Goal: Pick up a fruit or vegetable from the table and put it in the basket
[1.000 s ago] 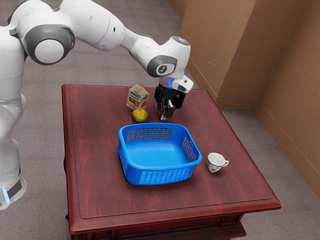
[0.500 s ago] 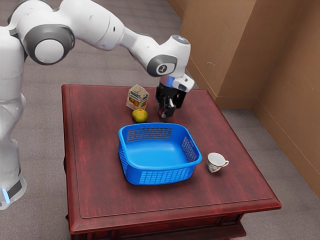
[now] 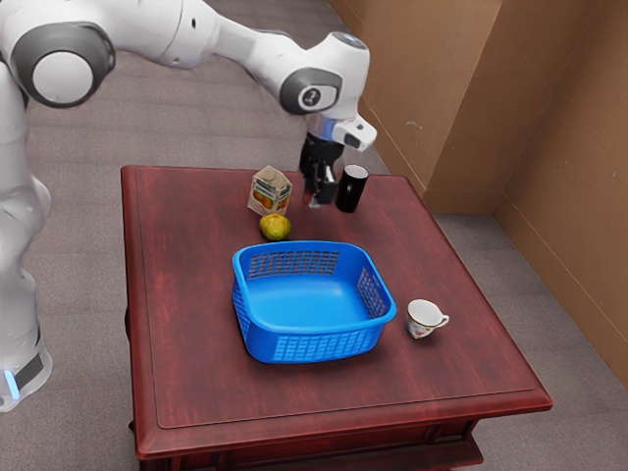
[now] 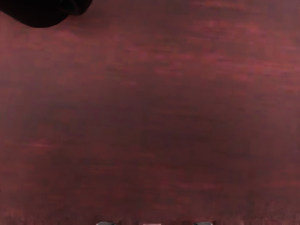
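Observation:
Low over the table's far part, my gripper (image 3: 318, 196) is shut on a small red thing (image 3: 312, 200), partly covered by the fingers; its kind is hard to make out. In the wrist view my gripper (image 4: 153, 223) shows its two tips at the lower edge, with a pale pink strip between them. A yellow-green round fruit (image 3: 275, 228) rests on the table beside a carton. The blue basket (image 3: 314, 327) stands nearer the exterior view's front, apart from the gripper, with nothing seen inside.
The carton (image 3: 269, 192) stands to the exterior view's left of my hand, a black cup (image 3: 351, 189) close on its right. This dark cup (image 4: 40, 11) shows in the wrist view too. A white teacup (image 3: 423, 319) sits right of the basket on the red table (image 3: 186, 373).
My hand has risen and shifted slightly toward the exterior view's left, the red thing moving with it. The black cup, mostly hidden behind the hand before, is in plain sight.

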You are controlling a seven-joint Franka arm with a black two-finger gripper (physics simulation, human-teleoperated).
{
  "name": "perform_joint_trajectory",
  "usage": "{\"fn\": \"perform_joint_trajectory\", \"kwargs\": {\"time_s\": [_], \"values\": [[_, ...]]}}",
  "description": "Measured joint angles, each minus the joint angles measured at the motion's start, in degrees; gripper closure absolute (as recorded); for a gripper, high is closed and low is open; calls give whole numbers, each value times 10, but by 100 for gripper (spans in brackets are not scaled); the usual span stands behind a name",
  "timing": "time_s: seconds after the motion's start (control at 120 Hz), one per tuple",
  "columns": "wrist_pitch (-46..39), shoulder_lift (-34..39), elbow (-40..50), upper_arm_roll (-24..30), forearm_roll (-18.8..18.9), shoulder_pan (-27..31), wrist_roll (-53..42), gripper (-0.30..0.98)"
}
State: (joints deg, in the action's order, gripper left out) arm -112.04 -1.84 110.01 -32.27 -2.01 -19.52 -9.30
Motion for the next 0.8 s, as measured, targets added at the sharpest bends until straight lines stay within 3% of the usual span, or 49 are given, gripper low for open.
{"fn": "perform_joint_trajectory", "kwargs": {"time_s": [0.325,0.8], "values": [[77,28,-41,13,9,-4,-3,52],[153,64,-90,93,31,-50,10,52]]}}
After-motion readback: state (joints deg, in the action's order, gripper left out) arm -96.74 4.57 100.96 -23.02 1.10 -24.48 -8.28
